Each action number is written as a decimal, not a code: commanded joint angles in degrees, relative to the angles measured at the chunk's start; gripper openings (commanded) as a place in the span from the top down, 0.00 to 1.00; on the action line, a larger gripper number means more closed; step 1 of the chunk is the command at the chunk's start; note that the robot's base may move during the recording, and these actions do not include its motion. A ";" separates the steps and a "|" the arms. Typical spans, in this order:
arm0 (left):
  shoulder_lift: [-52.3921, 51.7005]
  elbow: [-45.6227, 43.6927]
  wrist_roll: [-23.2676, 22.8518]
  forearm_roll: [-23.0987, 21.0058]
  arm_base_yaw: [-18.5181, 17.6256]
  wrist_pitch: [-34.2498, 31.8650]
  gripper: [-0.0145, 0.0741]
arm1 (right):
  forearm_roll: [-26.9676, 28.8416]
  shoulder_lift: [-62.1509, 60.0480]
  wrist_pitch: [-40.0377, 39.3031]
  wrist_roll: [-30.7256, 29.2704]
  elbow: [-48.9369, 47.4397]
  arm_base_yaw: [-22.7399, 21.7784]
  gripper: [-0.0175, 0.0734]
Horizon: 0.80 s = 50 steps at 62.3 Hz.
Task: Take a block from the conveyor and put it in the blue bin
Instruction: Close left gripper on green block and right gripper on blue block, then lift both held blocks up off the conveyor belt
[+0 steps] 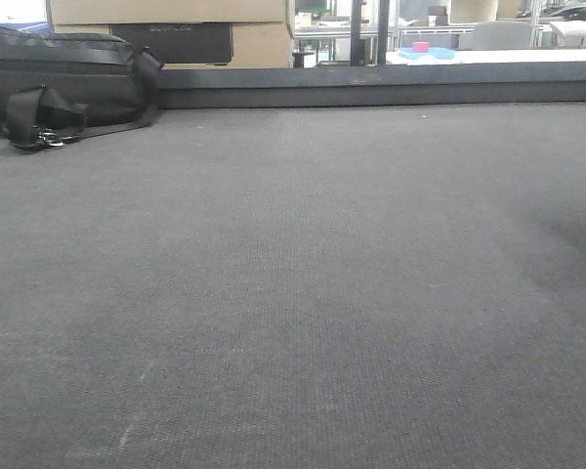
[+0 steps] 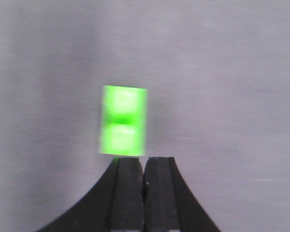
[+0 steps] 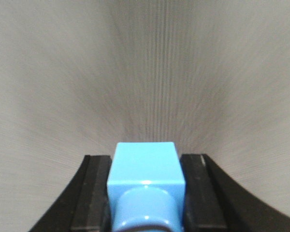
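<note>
Left gripper (image 2: pixel 144 162) is sitting with its fingers pressed flat together, nothing between them. The green block (image 2: pixel 123 121) is showing up blurry against the conveyor (image 1: pixel 293 293) just past the tips, with its long axis pointing straight away from the gripper. Can't tell if it's touching them. Right gripper (image 3: pixel 146 160) is clamping a blue block (image 3: pixel 145 169) between both fingers, round stud facing back at the camera, belt beneath looking streaky. Front view is showing loads of open belt. A black bag (image 1: pixel 59 83) is crowding the far left corner by the raised rail (image 1: pixel 371 88).
</note>
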 commanded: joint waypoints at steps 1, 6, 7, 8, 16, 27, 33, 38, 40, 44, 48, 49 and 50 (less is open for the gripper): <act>-0.05 -0.54 0.39 1.78 0.10 0.44 0.87 | -0.14 -4.73 0.13 0.04 -1.73 -0.03 0.99; 0.76 -0.54 0.39 1.67 0.10 0.34 0.73 | -0.14 -7.63 -0.79 0.04 -2.59 -0.03 0.99; 1.06 -0.54 0.39 1.67 0.10 0.34 0.69 | -0.14 -8.19 -1.09 0.04 -2.71 -0.03 0.99; 1.40 -0.54 0.39 1.67 0.10 0.34 0.66 | -0.14 -8.71 -1.42 0.04 -2.85 -0.03 0.99; 5.58 -0.54 0.39 1.58 0.34 0.11 0.42 | -0.14 -12.49 -2.61 0.04 -3.21 -0.03 0.99; 13.50 -0.54 0.39 1.58 0.34 -0.14 0.35 | -0.14 -15.47 -2.14 0.04 -3.21 -0.03 0.99; 17.51 -0.54 0.39 1.58 0.34 -1.79 0.35 | -0.14 -15.83 -1.36 0.04 -3.21 -0.03 0.99; 20.29 -0.54 0.60 1.58 0.34 -3.02 0.35 | -0.14 -15.83 -0.24 0.04 -3.21 -0.03 0.99; 21.12 -0.54 0.73 1.58 0.34 -3.63 0.35 | -0.14 -15.83 0.22 0.04 -3.21 -0.03 0.99; 22.27 -0.54 0.73 1.58 0.34 -4.44 0.35 | -0.14 -15.83 1.25 0.04 -3.21 -0.03 0.99; 22.56 -0.54 0.73 1.44 0.34 -5.33 0.37 | -0.14 -15.83 1.88 0.04 -3.21 -0.03 0.99; 22.56 -0.54 0.73 1.32 0.34 -5.61 0.38 | -0.14 -15.83 2.02 0.04 -3.21 -0.03 0.99; 22.56 -0.54 0.73 1.22 0.34 -5.75 0.39 | -0.14 -15.83 2.02 0.04 -3.21 -0.03 0.99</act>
